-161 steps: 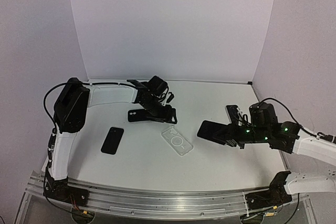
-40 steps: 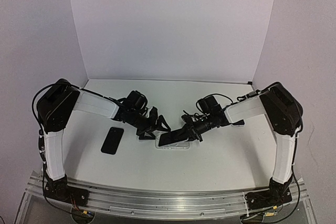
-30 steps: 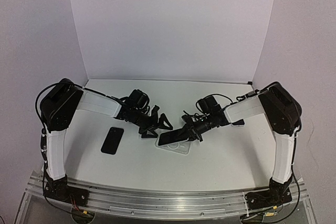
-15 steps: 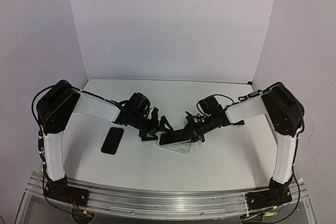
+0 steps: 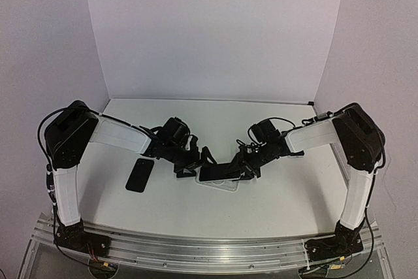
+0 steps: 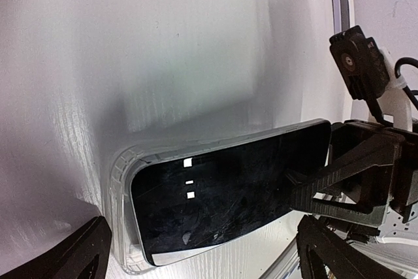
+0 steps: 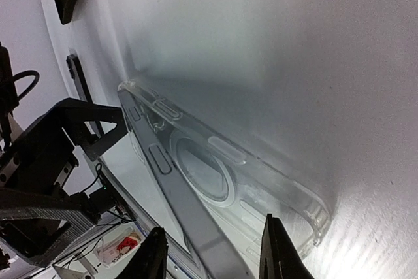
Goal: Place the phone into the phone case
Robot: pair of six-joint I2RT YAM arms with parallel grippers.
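The clear phone case [image 5: 225, 185] lies at the table's front middle. A black phone [image 5: 219, 173] rests on it, its left end in the case's left end and its right end held slightly up. My right gripper [image 5: 245, 163] is opening around the phone's right end. In the right wrist view the phone [image 7: 189, 217] shows edge-on, tilted over the case [image 7: 225, 174], between my gripper's [image 7: 215, 262] fingers. My left gripper [image 5: 194, 161] is open and empty just left of the phone. In the left wrist view, the left gripper [image 6: 206, 261] straddles the phone's screen [image 6: 228, 194] and the case's corner [image 6: 121, 174].
A second black phone [image 5: 140, 174] lies flat to the left of the left gripper. A small dark object [image 5: 295, 152] lies behind the right forearm. White walls close the back and sides of the table [image 5: 215, 213].
The right gripper has lowered the phone from the right of the case onto it, still tilted. The left gripper has shifted toward the table's front.
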